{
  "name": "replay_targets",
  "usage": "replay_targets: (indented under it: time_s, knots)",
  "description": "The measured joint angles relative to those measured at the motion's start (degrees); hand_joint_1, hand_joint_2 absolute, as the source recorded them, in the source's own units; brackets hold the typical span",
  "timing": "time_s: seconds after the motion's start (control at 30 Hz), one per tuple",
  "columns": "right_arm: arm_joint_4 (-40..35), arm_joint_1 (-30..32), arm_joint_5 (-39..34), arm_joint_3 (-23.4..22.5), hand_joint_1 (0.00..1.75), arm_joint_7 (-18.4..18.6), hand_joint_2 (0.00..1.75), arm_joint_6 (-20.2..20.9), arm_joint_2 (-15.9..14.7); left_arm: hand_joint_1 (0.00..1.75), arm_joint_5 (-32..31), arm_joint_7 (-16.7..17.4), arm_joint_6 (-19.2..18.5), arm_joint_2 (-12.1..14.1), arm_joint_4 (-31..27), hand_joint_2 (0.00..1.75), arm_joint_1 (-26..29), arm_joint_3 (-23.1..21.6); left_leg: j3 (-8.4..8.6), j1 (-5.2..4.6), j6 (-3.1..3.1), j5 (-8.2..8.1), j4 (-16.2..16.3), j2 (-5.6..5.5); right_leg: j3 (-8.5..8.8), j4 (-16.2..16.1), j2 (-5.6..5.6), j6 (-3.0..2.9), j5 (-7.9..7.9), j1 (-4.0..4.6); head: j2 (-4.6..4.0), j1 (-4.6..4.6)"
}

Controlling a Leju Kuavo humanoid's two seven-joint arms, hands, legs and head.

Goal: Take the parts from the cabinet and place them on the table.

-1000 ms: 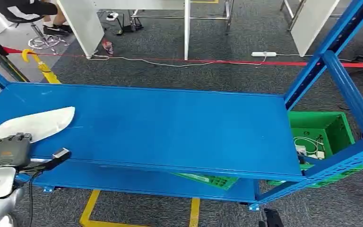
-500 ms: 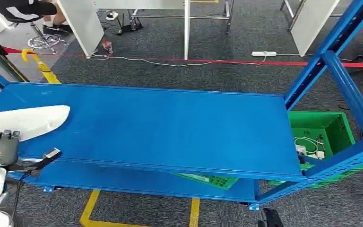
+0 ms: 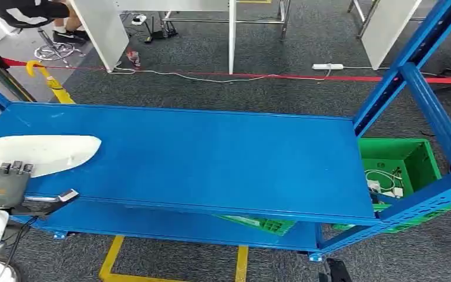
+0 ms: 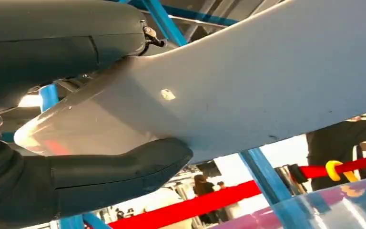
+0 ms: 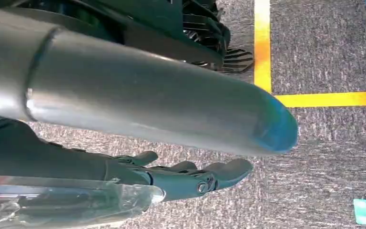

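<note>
- White on blue: held the part (image 3: 41,153) at the left end of the cabinet shelf (image 3: 211,158), in the left hand (image 3: 3,185).
- Closed around it with the thumb (image 4: 119,167) pressed under one face and the darker fingers over the other, as seen from the left wrist; looked like a firm grasp.
- Had drawn the part's tip leftward half a second before, then swung it back to the right and laid it flatter along the shelf.
- Sat lower and further left with the hand than a second ago.
- Kept the part low over the shelf; could not tell whether touching or just clear.
- Judged as the take-out barely under way: grasp made, part not yet out of the cabinet, nothing set on a table.
- Hung the right hand (image 5: 190,174) over the grey carpet (image 5: 324,52), fingers stretched out and apart, holding nothing.
- Called next for drawing the part back over the shelf's front edge, minding the long tip.
</note>
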Motion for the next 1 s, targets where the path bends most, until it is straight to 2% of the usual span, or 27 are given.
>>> replay_targets:
  time_s: [0.2, 0.37, 0.4, 0.43, 0.47, 0.5, 0.57, 0.6, 0.63, 0.67, 0.7, 0.73, 0.77, 0.8, 0.9, 0.93, 0.97, 1.0]
  knots:
    - [0.00, 0.05, 0.09, 0.00, 0.00, -0.24, 0.00, -0.07, 0.00, 1.75, 0.00, 1.99, -0.63, 0.55, -0.70, 1.75, -1.24, -2.93, -0.05, -0.21, 0.23, -0.15, 0.14, 0.00, 0.01, -0.01, 0.00, 0.15, -0.01, -0.21, 0.00, 0.00]
    - [0.00, 0.05, 0.17, 0.00, 0.00, -0.35, 0.00, -0.28, 0.00, 1.75, 0.00, 3.37, -0.98, 1.20, -1.62, 1.75, -1.99, -4.92, -0.20, -0.52, 0.79, -0.46, 0.53, 0.00, 0.08, -0.10, 0.01, 0.77, -0.07, -0.54, 0.00, 0.00]
    - [0.02, 0.07, 0.20, 0.00, 0.00, -0.39, 0.00, -0.28, 0.00, 1.75, 0.00, 3.43, -1.01, 1.40, -1.79, 1.75, -2.14, -5.27, -0.19, -0.52, 1.10, -0.12, 0.56, 0.01, 0.16, -0.27, 0.05, 1.10, 0.27, -0.58, 0.00, -0.04]
    - [0.00, 0.04, 0.17, 0.00, 0.00, -0.44, 0.00, -0.35, 0.00, 1.75, 0.00, 3.43, -0.98, 1.57, -2.05, 1.75, -2.33, -5.55, -0.08, -0.08, 1.44, 0.33, -0.23, 0.21, 0.09, -0.04, 0.08, 1.32, -0.04, -0.34, 0.00, -0.04]
    - [0.00, 0.05, 0.20, 0.00, 0.00, -0.48, 0.00, -0.37, 0.00, 1.75, 0.00, 3.43, -0.96, 1.62, -2.20, 1.75, -2.52, -5.70, -0.01, 0.11, 1.61, 0.52, -0.37, 0.40, -0.61, 0.82, -0.11, 1.48, -1.18, -0.32, 0.00, 0.09]
    - [0.00, 0.04, 0.20, 0.00, 0.00, -0.50, 0.00, -0.48, 0.00, 1.75, 0.00, 3.43, -0.92, 1.75, -2.47, 1.75, -2.57, -5.77, -0.06, 0.24, 1.68, 0.51, -0.37, 0.44, -1.75, 4.08, -0.25, 1.67, -3.76, -0.32, 0.00, 0.26]
    - [0.00, 0.05, 0.20, 0.00, 0.00, -0.55, 0.00, -0.50, 0.00, 1.75, 0.00, 3.43, -0.92, 1.75, -2.56, 1.75, -2.55, -6.03, -0.19, 0.24, 1.72, 0.54, -0.37, 0.63, -5.39, 13.29, -0.30, 1.95, -8.42, -0.50, 0.00, 0.15]
    - [0.00, 0.11, 0.20, 0.00, 0.00, -0.55, 0.00, -0.50, 0.00, 1.75, 0.00, 3.43, -0.92, 1.73, -2.58, 1.75, -2.55, -6.34, -0.28, 0.24, 1.70, 0.58, -0.36, 0.72, -6.73, 16.69, -0.32, 2.08, -9.58, -0.53, 0.00, 0.22]
    - [0.02, 0.21, 0.17, 0.00, 0.00, -0.55, 0.00, -0.50, 0.00, 1.75, 0.00, 3.43, -0.92, 1.71, -2.58, 1.75, -2.51, -6.64, -0.34, 0.29, 1.66, 0.70, -0.36, 0.75, -6.86, 17.52, -0.33, 2.13, -9.19, -0.57, 0.00, 0.15]
    - [0.02, 0.27, 0.17, 0.00, 0.00, -0.55, 0.00, -0.50, 0.00, 1.75, 0.00, 3.43, -0.92, 1.73, -2.60, 1.75, -2.51, -6.80, -0.45, 0.39, 1.48, 0.82, -0.34, 0.75, -5.50, 15.28, -0.34, 2.23, -7.37, -0.59, 0.00, 0.20]
    - [0.00, 0.24, 0.20, 0.00, 0.00, -0.55, 0.00, -0.53, 0.00, 1.75, 0.00, 3.43, -0.92, 1.73, -2.62, 1.75, -2.52, -6.86, -0.53, 0.52, 1.27, 0.95, -0.30, 0.75, -3.15, 11.07, -0.36, 2.30, -5.11, -0.66, 0.00, 0.17]
    - [0.00, 0.17, 0.20, 0.00, 0.00, -0.55, 0.00, -0.55, 0.00, 1.75, 0.00, 3.43, -0.92, 1.73, -2.71, 1.75, -2.52, -6.88, -0.59, 0.72, 1.03, 1.08, -0.20, 0.74, 0.08, 5.37, -0.39, 2.37, -2.83, -0.75, 0.00, 0.17]
    - [0.00, 0.03, 0.20, 0.00, 0.00, -0.57, 0.00, -0.55, 0.00, 1.75, 0.00, 3.45, -0.92, 1.84, -2.78, 1.75, -2.56, -6.86, -0.69, 0.72, 0.59, 1.19, -0.02, 0.73, 2.64, 0.42, -0.38, 2.58, -2.89, -0.86, 0.00, 0.24]
    - [0.00, -0.08, 0.20, 0.00, 0.00, -0.59, 0.00, -0.55, 0.00, 1.75, 0.00, 3.43, -0.92, 2.03, -2.95, 1.75, -2.57, -6.86, -1.02, 0.62, 0.16, 1.41, 0.08, 0.64, 3.48, 0.27, 0.15, 1.71, -2.37, -0.46, 0.00, 0.09]
    - [0.00, -0.02, 0.20, -0.02, 0.00, -0.59, 0.00, -0.57, 0.00, 1.75, 0.00, 3.02, -0.87, 1.95, -3.32, 1.75, -2.35, -6.60, -1.14, 0.72, -1.02, 2.39, -0.09, 0.51, 2.47, 0.58, 0.20, 0.68, -2.09, -0.29, 0.00, 0.06]
    - [0.00, 0.05, 0.20, -0.02, 0.00, -0.59, 0.00, -0.57, 0.00, 1.75, 0.00, 2.38, -0.85, 1.88, -3.41, 1.75, -2.08, -6.27, -1.35, 0.80, -1.40, 2.48, -0.06, 0.48, 1.39, 0.21, 0.11, -0.13, -1.55, -0.61, 0.00, 0.13]
    - [0.00, -0.05, 0.20, -0.04, 0.00, -0.57, 0.00, -0.70, 0.00, 1.75, -0.02, 1.86, -0.81, 1.77, -3.54, 1.75, -1.84, -5.95, -1.98, 0.90, -1.65, 0.48, 0.92, 0.60, 1.68, 0.22, 0.09, -0.80, -1.09, -0.65, 0.00, -0.08]
    - [0.00, -0.13, 0.22, -0.04, 0.00, -0.61, 0.00, -0.70, 0.00, 1.75, 0.00, 1.57, -0.81, 1.64, -3.67, 1.75, -1.70, -5.64, -3.21, 0.92, -1.87, -2.94, 4.22, 0.60, 1.02, 0.25, 0.03, -1.30, -0.48, -0.64, 0.00, -0.24]
